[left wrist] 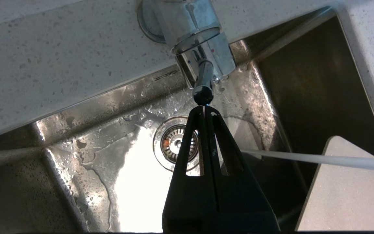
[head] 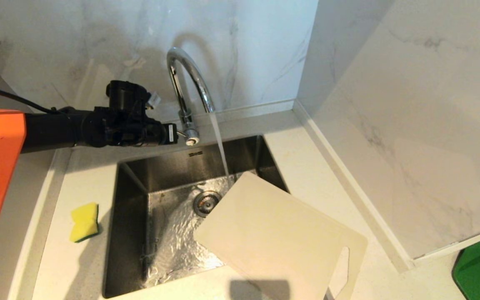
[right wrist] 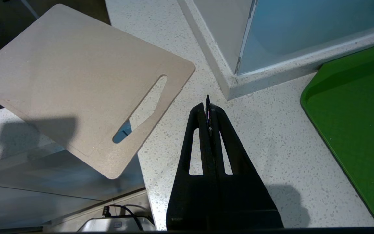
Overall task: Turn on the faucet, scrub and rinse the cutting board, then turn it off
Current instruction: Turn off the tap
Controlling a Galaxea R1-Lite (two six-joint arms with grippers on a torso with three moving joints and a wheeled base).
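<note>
Cutting board (head: 277, 233) blocks sink (head: 131, 216) right half; left half open; faucet (head: 188, 79) arches over back rim.

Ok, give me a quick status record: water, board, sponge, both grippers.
water: running from the faucet into the sink
cutting board: leaning over the sink's right front corner, handle end on the counter
sponge: on the counter left of the sink, untouched
left gripper: shut, tips at the faucet lever
right gripper: shut, parked above the counter

Cutting board (head: 277, 233) leans over sink's (head: 131, 216) right corner; faucet (head: 188, 87) behind; sponge (head: 84, 222) on worktop (head: 306, 166) left.
</note>
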